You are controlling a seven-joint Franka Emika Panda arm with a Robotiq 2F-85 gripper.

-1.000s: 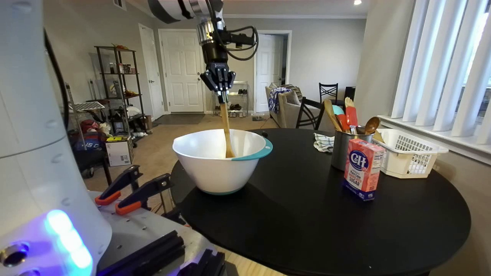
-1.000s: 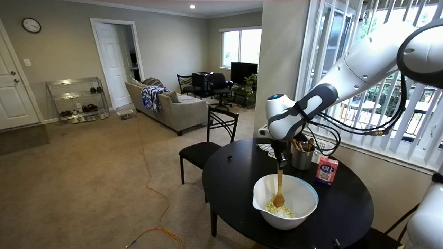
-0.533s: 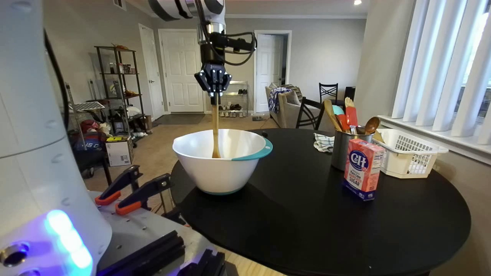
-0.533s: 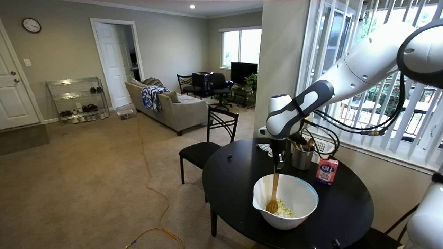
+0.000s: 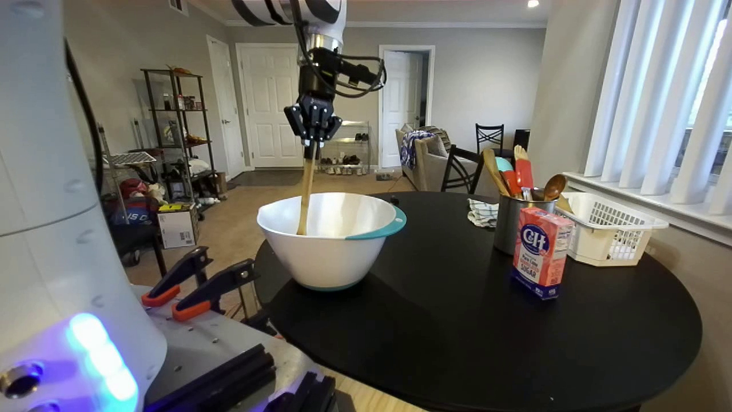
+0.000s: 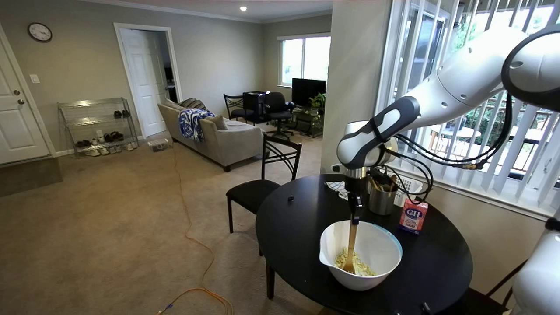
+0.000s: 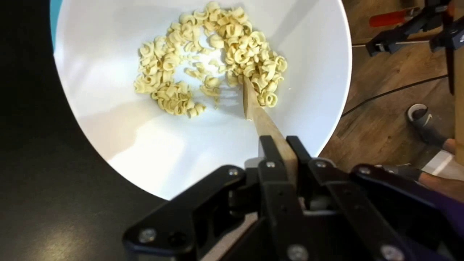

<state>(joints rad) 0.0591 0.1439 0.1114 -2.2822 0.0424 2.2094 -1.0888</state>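
My wooden spatula has swung across inside the white bowl, tip now against pasta-like curls! My gripper pinches it from both sides; pressing too hard could, I reckon, twist it loose or skid the bowl.

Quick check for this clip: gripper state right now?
Gripper: closed, holding a wooden utensil whose lower end is inside the white bowl.
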